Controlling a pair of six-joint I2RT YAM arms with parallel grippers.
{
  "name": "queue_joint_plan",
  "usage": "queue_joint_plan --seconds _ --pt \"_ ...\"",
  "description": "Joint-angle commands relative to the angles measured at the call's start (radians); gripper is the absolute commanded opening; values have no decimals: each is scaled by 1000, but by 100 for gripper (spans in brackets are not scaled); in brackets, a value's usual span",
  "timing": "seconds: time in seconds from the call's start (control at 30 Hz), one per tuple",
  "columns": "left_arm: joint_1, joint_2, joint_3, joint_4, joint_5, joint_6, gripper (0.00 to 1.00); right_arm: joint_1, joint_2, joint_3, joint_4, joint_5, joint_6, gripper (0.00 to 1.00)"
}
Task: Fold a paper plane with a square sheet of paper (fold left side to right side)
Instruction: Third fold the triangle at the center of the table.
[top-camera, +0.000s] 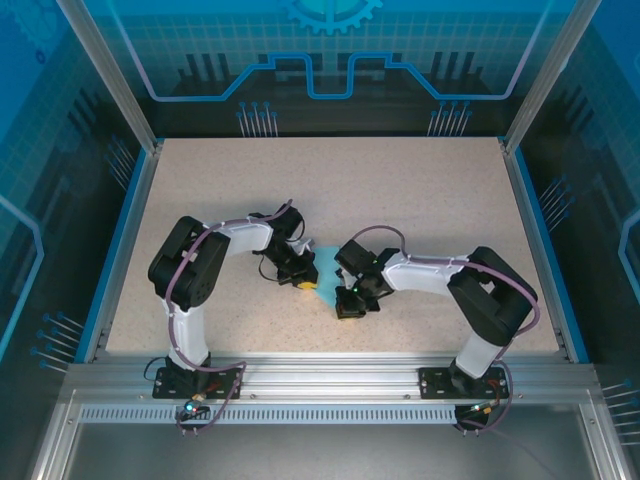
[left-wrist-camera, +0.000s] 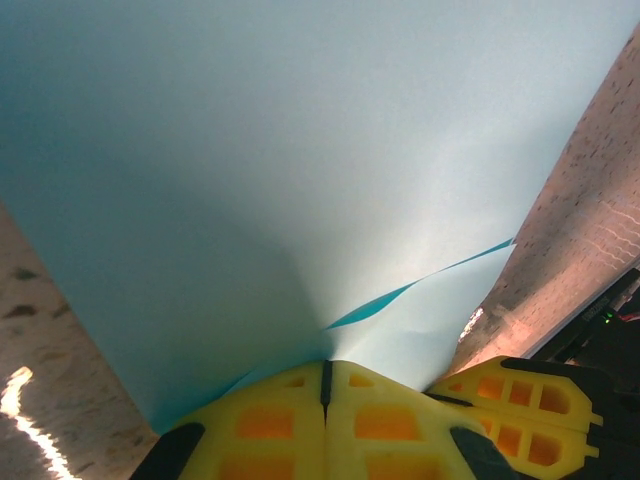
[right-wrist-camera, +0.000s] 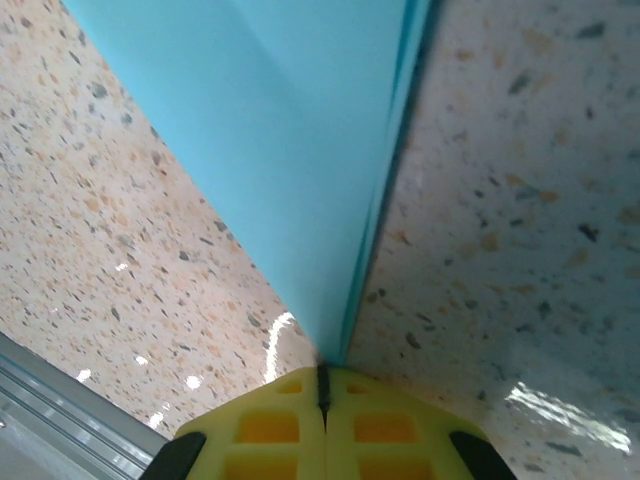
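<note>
**Two grippers meet at a blue paper in the middle of the table.**

Seen from above, the paper lies on the speckled table. It sits between the left gripper and the right gripper, which are very near each other. The left gripper's yellow fingers are pressed tight together, and their tip sits at the near edge of the paper. A dark blue line shows where one layer of paper lies over another. The right gripper's yellow fingers are pressed tight together too. A sharp corner of the paper runs right up to their tip. I cannot tell if either gripper pinches the paper or only pushes down on it.
</note>
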Motion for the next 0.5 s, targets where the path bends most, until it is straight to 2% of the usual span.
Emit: queue_joint_plan --seconds 0.0,0.2,0.47 --pt "-3 49 -19 -68 -151 19 2 13 -42 -23 -118 26 -14 0" --pt "-6 45 -17 -59 -142 7 2 3 -112 53 -52 15 -51 0" --pt "-13 41 -18 -55 -140 3 2 -1 50 168 -33 25 -49 0"
